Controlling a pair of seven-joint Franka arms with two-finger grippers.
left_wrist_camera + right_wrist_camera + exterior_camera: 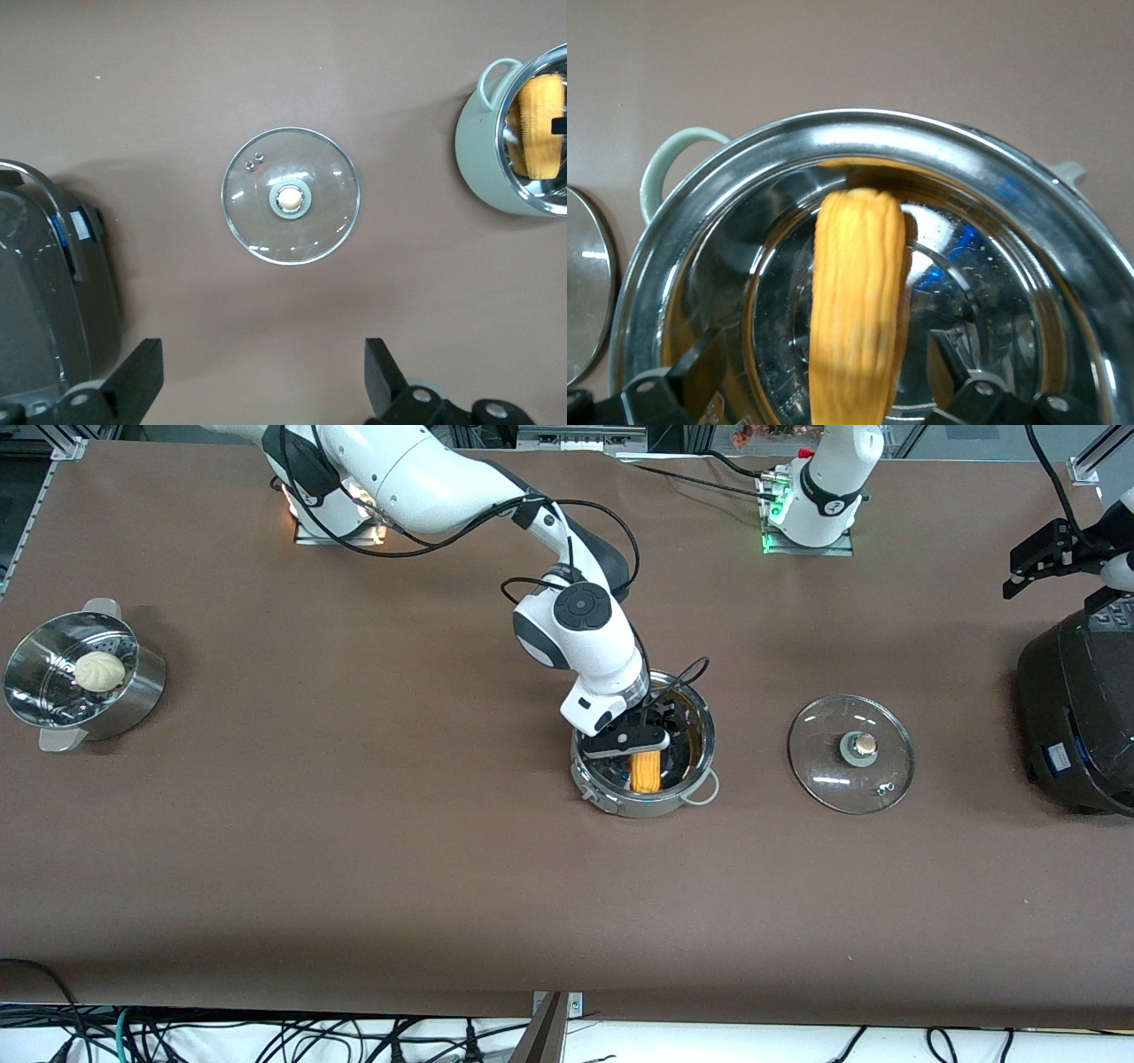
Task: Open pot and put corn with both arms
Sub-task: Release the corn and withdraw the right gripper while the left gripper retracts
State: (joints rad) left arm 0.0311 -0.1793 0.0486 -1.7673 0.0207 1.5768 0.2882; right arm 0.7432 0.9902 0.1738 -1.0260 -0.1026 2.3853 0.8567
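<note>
Counter (pixel 354 850): you have one brown-covered top, two arms.
Pot (pixel 687 797): one, mid-counter, lid off.
Lid (pixel 850 754): one, beside the pot.
Corn (pixel 645 771): one cob, inside the pot.
Right hand (pixel 627 741): in the pot, spread apart around the cob.
Left hand (pixel 1041 560): released, waiting above the black cooker (pixel 1076 708).

Right claw (pixel 631 742) lowered, fingers apart; left claw (pixel 261 381) raised, spread wide.

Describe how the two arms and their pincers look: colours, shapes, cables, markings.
Both arms are glossy white, rounded jointed segments with black bands. The right arm has a round dark grey cap on its wrist joint and loose black cables looping along it. The left arm shows a black band and a green light at its base. Each pincer, right pincer and left pincer, is black and blocky.
</note>
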